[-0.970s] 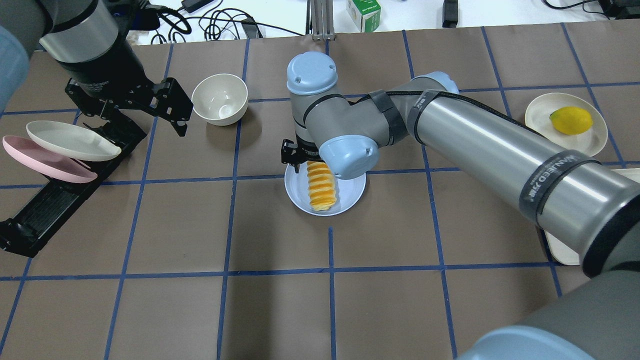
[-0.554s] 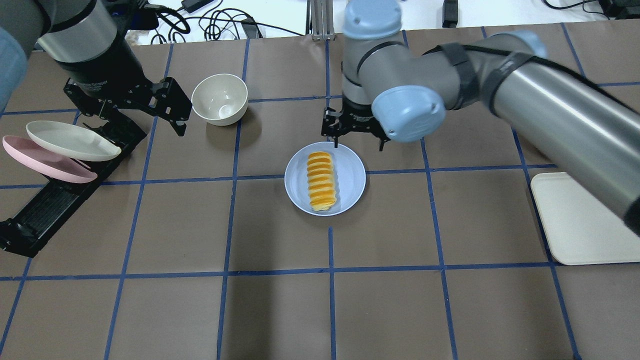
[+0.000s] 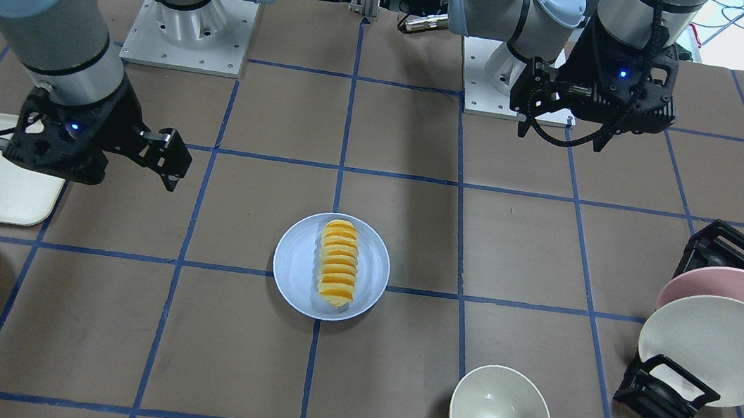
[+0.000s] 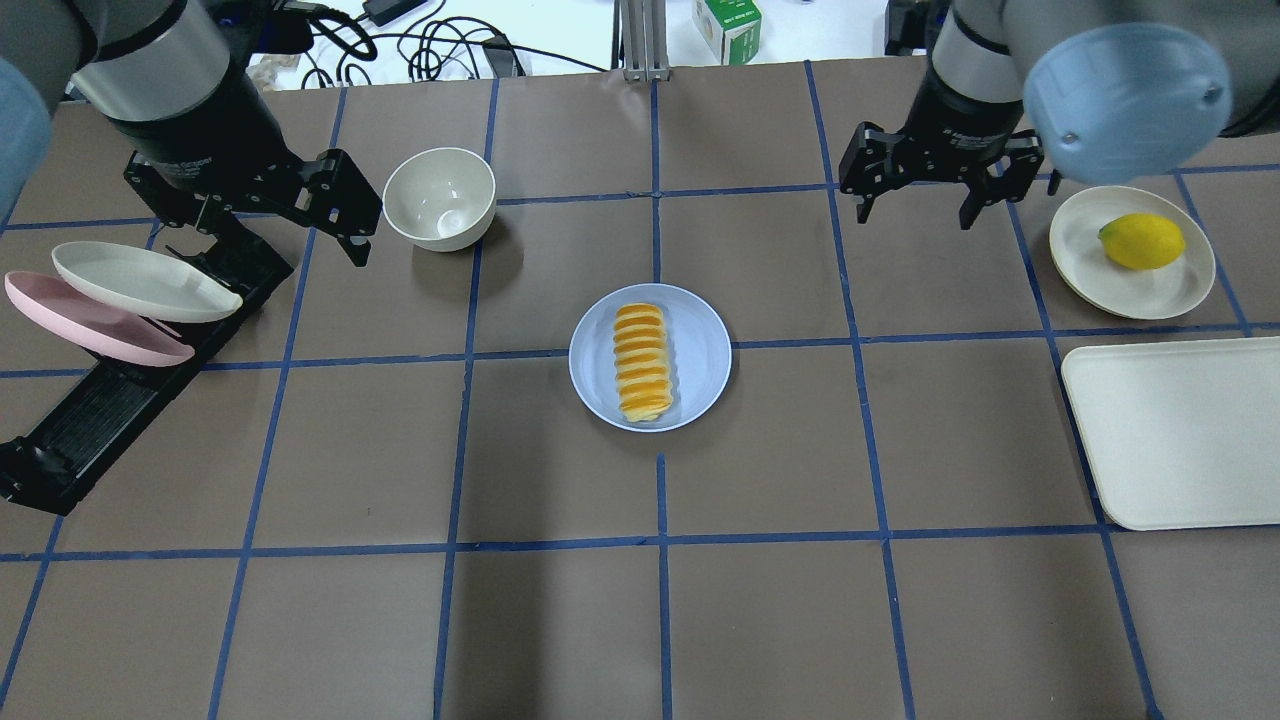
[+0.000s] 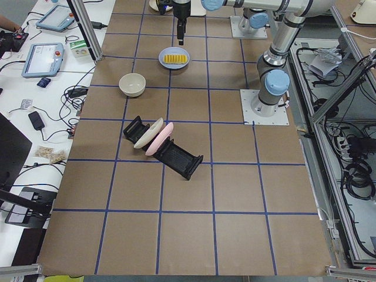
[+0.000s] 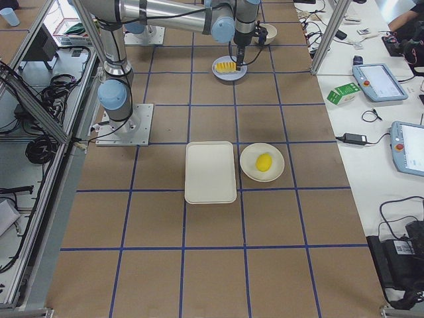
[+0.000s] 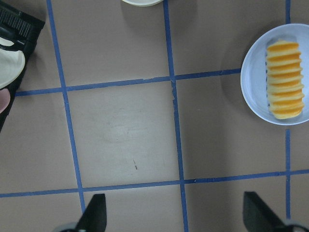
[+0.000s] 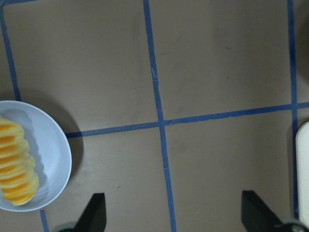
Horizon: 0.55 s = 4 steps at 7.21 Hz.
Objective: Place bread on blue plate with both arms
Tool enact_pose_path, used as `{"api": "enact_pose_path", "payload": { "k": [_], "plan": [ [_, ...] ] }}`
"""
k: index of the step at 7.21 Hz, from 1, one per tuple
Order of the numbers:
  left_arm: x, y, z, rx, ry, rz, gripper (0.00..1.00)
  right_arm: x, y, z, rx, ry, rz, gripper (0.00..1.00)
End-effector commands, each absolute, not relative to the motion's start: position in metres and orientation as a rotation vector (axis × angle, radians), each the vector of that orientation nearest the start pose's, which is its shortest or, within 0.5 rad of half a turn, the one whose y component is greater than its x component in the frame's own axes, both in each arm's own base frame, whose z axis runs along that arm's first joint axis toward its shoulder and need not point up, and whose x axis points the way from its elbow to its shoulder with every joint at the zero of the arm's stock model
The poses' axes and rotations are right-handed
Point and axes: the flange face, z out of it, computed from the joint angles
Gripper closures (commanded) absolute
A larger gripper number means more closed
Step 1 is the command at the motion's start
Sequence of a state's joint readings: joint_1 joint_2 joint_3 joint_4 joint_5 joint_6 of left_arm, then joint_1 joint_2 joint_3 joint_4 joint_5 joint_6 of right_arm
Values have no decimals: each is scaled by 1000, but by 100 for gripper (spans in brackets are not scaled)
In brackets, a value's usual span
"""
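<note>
The bread (image 4: 641,362), a ridged orange-yellow loaf, lies lengthwise on the blue plate (image 4: 704,350) at the table's middle, and also shows in the front view (image 3: 338,262). Nothing holds it. My right gripper (image 4: 915,215) is open and empty, well off to the far right of the plate, near the fruit plate. My left gripper (image 4: 285,235) is open and empty at the far left, high over bare table to the side of the dish rack. The left wrist view shows the bread (image 7: 286,79) on the plate (image 7: 251,72) at upper right. The right wrist view shows the bread (image 8: 14,166) at lower left.
A cream bowl (image 4: 440,197) stands at the far left of centre. A black rack (image 4: 100,400) holds a pink plate (image 4: 90,325) and a cream plate (image 4: 140,280). A cream plate (image 4: 1165,285) with a yellow fruit (image 4: 1141,241) and a cream tray (image 4: 1175,430) are on the right.
My right gripper has drawn away from the bread, moving toward the table's far right side. The bread stays lying on the blue plate. The left arm has barely moved.
</note>
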<state>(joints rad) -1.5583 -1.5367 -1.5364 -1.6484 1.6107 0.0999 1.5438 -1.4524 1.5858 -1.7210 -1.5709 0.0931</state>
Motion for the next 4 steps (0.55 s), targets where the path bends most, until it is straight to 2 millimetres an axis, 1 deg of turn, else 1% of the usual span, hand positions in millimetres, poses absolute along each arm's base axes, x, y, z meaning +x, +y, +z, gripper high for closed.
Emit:
{"api": "enact_pose_path", "payload": {
  "k": [1, 2, 3, 4],
  "plan": [
    [-123, -477, 515, 136, 3099, 8, 0, 114, -509, 485, 181, 3133, -144, 0],
    [-124, -477, 515, 138, 3100, 6, 0, 114, -498, 491, 181, 3134, -128, 0],
    [-124, -478, 514, 138, 3100, 8, 0, 114, -489, 490, 181, 3137, -49, 0],
    [-123, -478, 515, 136, 3099, 6, 0, 115, -487, 491, 176, 3134, -39, 0]
  ]
}}
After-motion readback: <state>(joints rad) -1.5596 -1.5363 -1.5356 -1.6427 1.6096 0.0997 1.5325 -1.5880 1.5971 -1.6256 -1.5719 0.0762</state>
